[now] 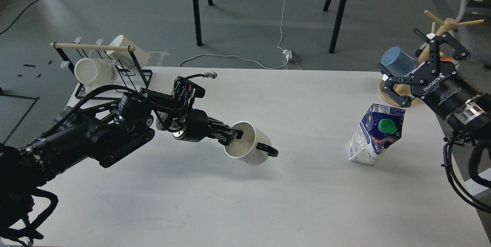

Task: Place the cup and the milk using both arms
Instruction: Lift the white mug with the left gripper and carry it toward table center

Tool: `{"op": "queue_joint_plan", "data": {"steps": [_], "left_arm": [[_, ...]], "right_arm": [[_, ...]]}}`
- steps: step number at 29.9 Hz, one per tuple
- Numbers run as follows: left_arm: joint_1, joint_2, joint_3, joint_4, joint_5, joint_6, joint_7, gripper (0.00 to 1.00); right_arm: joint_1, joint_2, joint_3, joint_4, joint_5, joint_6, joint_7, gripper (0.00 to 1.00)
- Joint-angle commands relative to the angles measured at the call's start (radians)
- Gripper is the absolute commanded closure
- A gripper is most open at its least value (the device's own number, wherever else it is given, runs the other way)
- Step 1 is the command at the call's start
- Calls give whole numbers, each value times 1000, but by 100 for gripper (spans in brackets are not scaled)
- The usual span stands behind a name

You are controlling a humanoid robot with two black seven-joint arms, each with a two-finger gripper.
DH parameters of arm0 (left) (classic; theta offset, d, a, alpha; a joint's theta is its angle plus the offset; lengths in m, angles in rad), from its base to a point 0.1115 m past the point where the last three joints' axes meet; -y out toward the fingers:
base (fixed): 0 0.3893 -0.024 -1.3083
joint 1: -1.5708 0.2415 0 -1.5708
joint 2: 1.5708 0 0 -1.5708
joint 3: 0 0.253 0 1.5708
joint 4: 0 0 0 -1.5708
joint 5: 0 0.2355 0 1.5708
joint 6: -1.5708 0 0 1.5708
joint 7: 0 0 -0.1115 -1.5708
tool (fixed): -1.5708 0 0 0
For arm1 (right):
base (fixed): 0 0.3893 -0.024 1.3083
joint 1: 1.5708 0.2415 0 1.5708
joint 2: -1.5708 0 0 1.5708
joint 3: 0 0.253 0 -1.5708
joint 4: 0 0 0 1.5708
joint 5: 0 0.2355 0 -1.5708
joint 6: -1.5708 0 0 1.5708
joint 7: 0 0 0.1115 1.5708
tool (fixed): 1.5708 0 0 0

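Surface: white table [230, 208] fills the lower two-thirds of the frame, matte, light scuffs. Beyond it, upper frame: grey floor [153, 5], four black furniture legs, a white cable [283, 9] dropping to a small plug block [290, 56] just past the table's far edge, a dark cable at upper left.

Counts:
- Cups of the task kind: one. The cup [249, 143], white with black handle, sits centre frame, tilted on its side, mouth facing left toward my arm, lifted off the table with a shadow under it.
- Milk: one. The milk [376, 134], blue-and-white carton with green cap, stands on the table at right of centre, dented and leaning, well apart from the cup.
- Cream mugs: two, on the black wire rack [115, 82] at upper left, under a wooden dowel.
- Blue mug [399, 61]: one, hung on the wooden mug tree [441, 32] at upper right.

My left gripper [230, 136]: clenched on the cup's rim, one finger inside the mouth.
My right gripper [412, 63]: fingers spread wide, released, nothing between them; it hangs at upper right in front of the mug tree, above and beyond the milk, not touching it.
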Motion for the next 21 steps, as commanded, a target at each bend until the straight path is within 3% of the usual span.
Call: {"op": "queue_joint_plan", "data": {"steps": [1, 9, 15, 21], "left_arm": [[6, 5, 2, 0, 6, 0, 0, 89], [15, 14, 0, 0, 14, 0, 0, 88], [15, 19, 0, -3, 14, 0, 0, 79], [15, 20, -3, -3, 12, 0, 0, 76]], "right_arm": [[-2, -1, -2, 0, 0, 0, 0, 4], [-4, 0, -3, 1, 0, 0, 0, 4], [-4, 0, -3, 0, 0, 0, 0, 4], [-10, 0, -5, 0, 0, 0, 0, 4]]}}
